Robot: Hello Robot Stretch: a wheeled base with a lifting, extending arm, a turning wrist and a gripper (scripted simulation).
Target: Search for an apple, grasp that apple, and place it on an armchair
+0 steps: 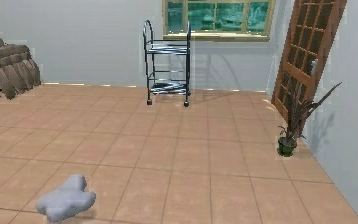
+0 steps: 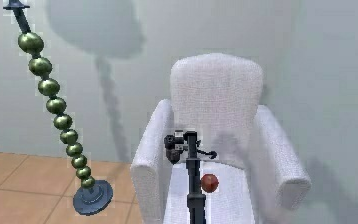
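Note:
A small red apple (image 2: pixel 209 183) shows over the seat of a white armchair (image 2: pixel 219 95) in the arm side view, just right of the dark arm bar. Whether it rests on the cushion or hangs above it cannot be told. The gripper (image 2: pixel 174 147) stands at the top of the bar, in front of the chair's backrest, up and to the left of the apple. I cannot tell whether it holds anything.
A leaning floor lamp with green beads (image 2: pixel 55 105) stands left of the armchair on a round base. The forward view has a metal cart (image 1: pixel 169 62) under a window, a wooden door (image 1: pixel 305 55), a potted plant (image 1: pixel 290 130), brown furniture (image 1: pixel 9 68) and a pale grey object (image 1: pixel 67 198) on the tiles.

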